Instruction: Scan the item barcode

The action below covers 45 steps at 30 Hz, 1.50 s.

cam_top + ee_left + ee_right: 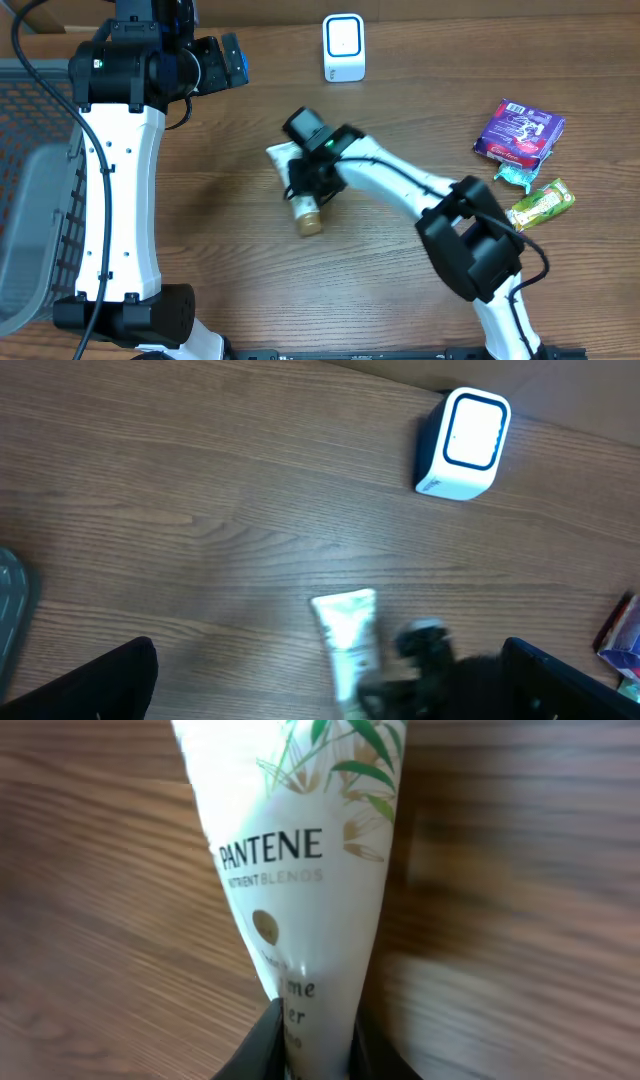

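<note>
At table centre, we see the shampoo tube (282,157) held off the table, cap toward 5 o'clock, with the right gripper (308,185) clenched across its body. The white scanner (344,47) stands at 1 o'clock from it. The left gripper (232,62), at 11 o'clock, hangs released, fingers spread wide.

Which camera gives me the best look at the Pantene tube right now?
Right wrist: the Pantene tube fills the frame, label readable, jaws pinching it. Overhead shows only its crimped end and gold cap. Left wrist shows a blurred crimped end.
</note>
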{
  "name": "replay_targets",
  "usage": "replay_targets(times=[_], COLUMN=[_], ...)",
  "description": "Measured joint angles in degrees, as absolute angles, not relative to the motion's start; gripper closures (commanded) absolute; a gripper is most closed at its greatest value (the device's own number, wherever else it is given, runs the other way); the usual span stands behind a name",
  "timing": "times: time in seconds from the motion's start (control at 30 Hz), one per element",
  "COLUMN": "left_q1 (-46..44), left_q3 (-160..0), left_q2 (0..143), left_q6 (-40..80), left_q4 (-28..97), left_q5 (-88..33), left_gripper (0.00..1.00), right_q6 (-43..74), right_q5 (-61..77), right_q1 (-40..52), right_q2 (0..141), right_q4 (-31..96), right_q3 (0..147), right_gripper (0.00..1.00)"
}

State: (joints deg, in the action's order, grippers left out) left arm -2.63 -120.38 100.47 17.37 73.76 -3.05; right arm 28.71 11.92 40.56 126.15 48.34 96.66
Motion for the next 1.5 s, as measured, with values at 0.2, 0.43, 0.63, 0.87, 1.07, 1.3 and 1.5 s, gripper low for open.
replay_targets(times=[0.2,0.43,0.63,0.87,1.07,1.3,1.5], left_q1=[-2.6,-2.6,-2.6,-2.6,-2.6,-2.6,-2.6], left_q3=[-120.4,-120.4,-120.4,-120.4,-120.4,-120.4,-120.4], left_q2=[100.5,100.5,100.5,100.5,100.5,100.5,100.5], left_q6=[17.4,17.4,17.4,17.4,17.4,17.4,17.4], left_q4=[73.7,73.8,73.8,73.8,73.8,73.8,73.8], left_q5=[-3.0,-3.0,-3.0,-3.0,-3.0,-3.0,-3.0], left_gripper=[0.00,0.00,0.00,0.00,0.00,0.00,0.00], right_q6=[14.3,10.0,9.3,10.5,11.2,11.4,11.8], right_q5=[11.0,5.1,0.2,-16.6,-26.6,-32.2,-32.1], right_q1=[30.6,27.7,30.9,42.4,45.4,45.1,45.1], right_q2=[125.7,125.7,125.7,125.7,127.7,133.0,133.5], right_q4=[54.9,58.0,59.4,59.4,59.2,60.0,60.3], right_q3=[96.7,99.0,106.4,106.8,106.8,106.6,106.3], right_gripper=[0.43,0.34,0.31,0.30,0.31,0.35,0.41])
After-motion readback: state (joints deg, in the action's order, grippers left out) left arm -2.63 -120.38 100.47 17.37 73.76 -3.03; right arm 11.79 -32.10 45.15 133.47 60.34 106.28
